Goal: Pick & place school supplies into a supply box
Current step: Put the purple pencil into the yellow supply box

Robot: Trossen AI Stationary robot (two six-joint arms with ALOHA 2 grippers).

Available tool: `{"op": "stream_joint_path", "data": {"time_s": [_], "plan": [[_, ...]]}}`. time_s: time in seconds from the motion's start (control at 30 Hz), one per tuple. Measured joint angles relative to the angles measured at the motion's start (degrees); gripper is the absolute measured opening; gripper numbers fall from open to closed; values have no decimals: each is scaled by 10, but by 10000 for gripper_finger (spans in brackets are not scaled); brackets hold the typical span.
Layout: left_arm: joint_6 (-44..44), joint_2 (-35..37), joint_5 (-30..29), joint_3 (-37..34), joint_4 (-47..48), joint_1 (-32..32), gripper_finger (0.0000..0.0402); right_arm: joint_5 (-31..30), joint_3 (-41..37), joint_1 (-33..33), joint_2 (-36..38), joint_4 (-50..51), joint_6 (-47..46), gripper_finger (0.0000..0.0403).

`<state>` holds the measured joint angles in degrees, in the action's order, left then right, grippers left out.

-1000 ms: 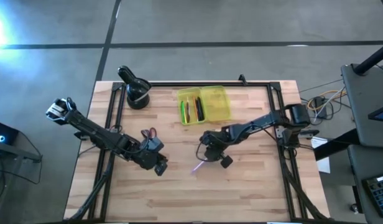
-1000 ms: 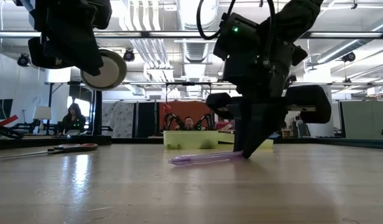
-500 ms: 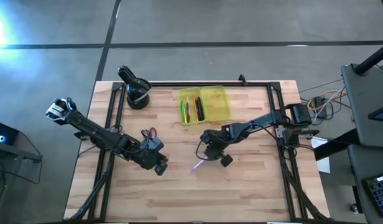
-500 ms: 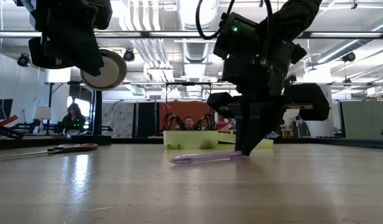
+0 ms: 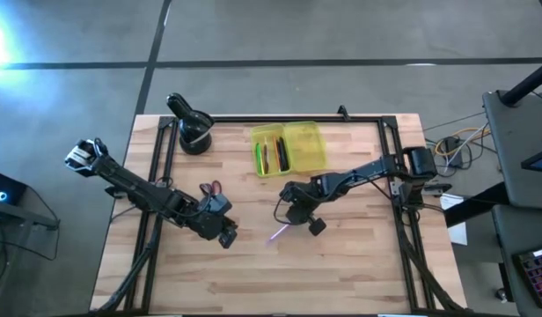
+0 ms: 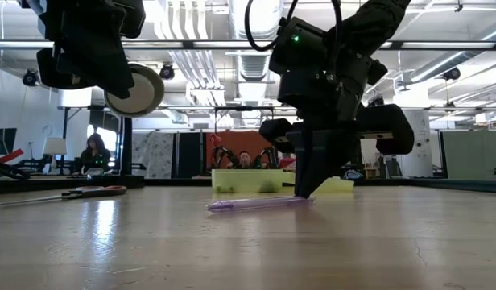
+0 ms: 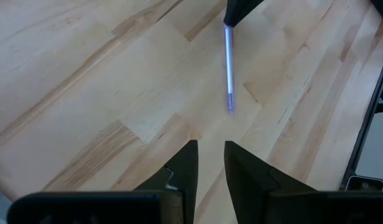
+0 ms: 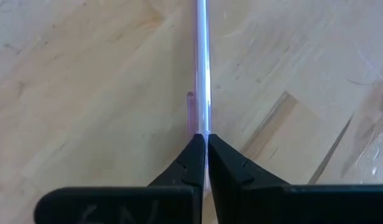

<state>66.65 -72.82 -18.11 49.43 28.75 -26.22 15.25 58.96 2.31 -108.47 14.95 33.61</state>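
The right gripper (image 8: 206,144) is down at the wooden surface (image 5: 359,264), its fingers pinched together on the end of a translucent purple pen (image 6: 256,204) lying flat near the middle. The yellow supply box (image 5: 289,148) sits open behind it with several pens (image 5: 273,155) in its left half. The left gripper (image 7: 207,158) hovers near the pen's free tip, fingers slightly apart, empty. Red-handled scissors (image 6: 71,193) lie beside the left arm; a black holder (image 5: 194,132) stands at the far left corner, apparently empty.
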Motion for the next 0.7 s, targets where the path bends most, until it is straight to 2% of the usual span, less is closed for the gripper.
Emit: {"op": "stream_joint_path", "data": {"time_s": [0.37,0.53,0.7], "plan": [[0,0,0,0,2,1,62,5,-11,0,-2,1,-9,8],[-2,0,0,0,2,2,62,103,-20,-10,-20,0,-45,8],[-2,0,0,0,2,2,62,126,-23,-12,-27,-22,-80,8]]}}
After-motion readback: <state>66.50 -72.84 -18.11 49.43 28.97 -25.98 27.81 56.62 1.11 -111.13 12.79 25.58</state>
